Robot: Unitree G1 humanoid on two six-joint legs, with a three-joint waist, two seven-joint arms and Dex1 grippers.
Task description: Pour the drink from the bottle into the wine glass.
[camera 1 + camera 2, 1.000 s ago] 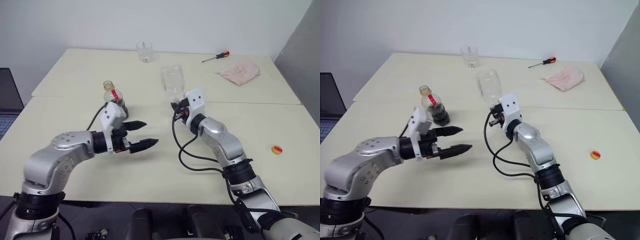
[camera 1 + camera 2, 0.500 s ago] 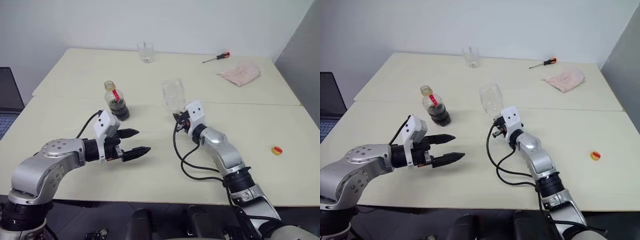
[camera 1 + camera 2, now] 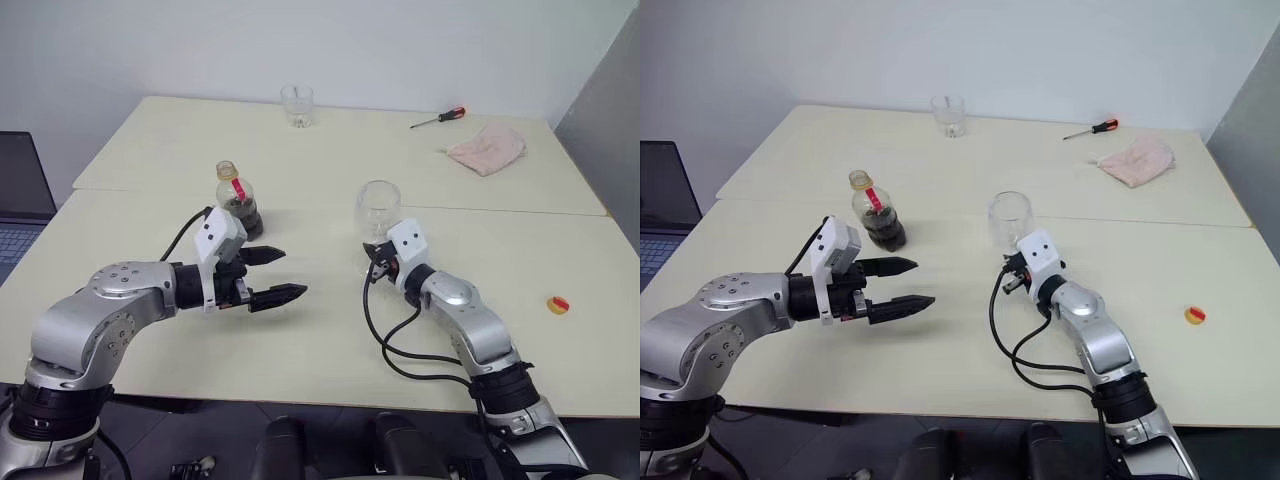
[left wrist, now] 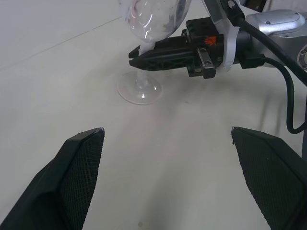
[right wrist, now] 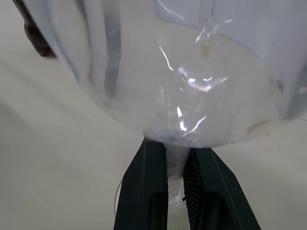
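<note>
The right gripper [image 5: 175,187] sits just right of the frame's centre in the head views, its jaws pinching the thin stem of the wine glass [image 3: 378,208] right under the bowl. The glass stands upright and looks empty, and the left wrist view shows its round foot on the pale counter [image 3: 320,340]. The left gripper [image 3: 277,276] hovers left of centre above the counter, jaws spread wide with nothing between them, pointing across toward the glass. Just behind it, nearer the upper left, stands the bottle [image 3: 237,199], upright with its mouth open and a red label strip on the neck; the drink [image 3: 241,216] fills only its lower part. A small yellow cap [image 3: 558,304] lies at the right edge of the counter. At the far side are a short tumbler [image 3: 297,105], a screwdriver [image 3: 438,118] and a pink cloth [image 3: 486,149].
</note>
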